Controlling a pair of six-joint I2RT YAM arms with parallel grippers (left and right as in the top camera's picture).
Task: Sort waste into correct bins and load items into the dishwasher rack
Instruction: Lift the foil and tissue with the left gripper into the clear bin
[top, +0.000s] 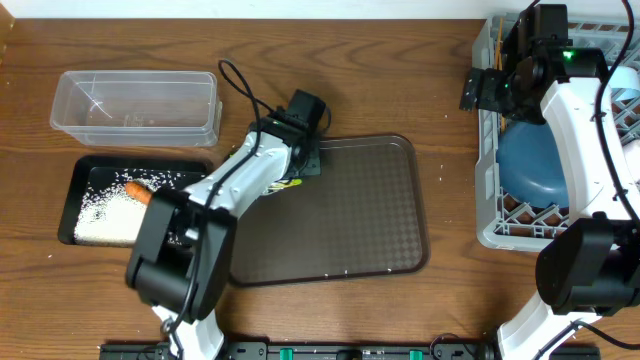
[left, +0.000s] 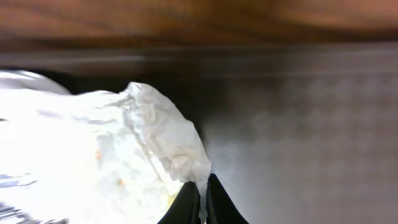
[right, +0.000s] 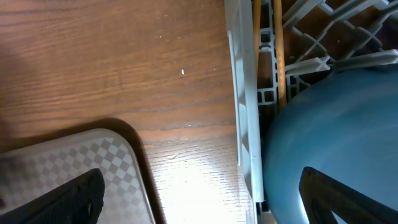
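My left gripper (left: 204, 200) is shut on a corner of the crumpled silvery-white wrapper (left: 124, 165), low over the brown tray. In the overhead view the left gripper (top: 298, 168) is at the tray's far left corner, with the wrapper's yellow-green label (top: 286, 183) showing beside it. The clear tub (top: 135, 105) stands at the back left. The black tray (top: 78, 195) holds white rice (top: 105, 218) and the orange carrot (top: 136, 190). My right gripper (right: 205, 199) is open and empty above the rack's left rim (right: 245, 124). The grey rack (top: 490, 215) holds the dark-blue bowl (top: 535, 165) and the chopsticks (right: 256, 37).
The large brown serving tray (top: 350, 210) lies mid-table, and its corner shows in the right wrist view (right: 68, 168). A light-blue item (top: 625, 90) sits in the rack at the far right. Bare wooden table (top: 450, 190) separates the tray and the rack.
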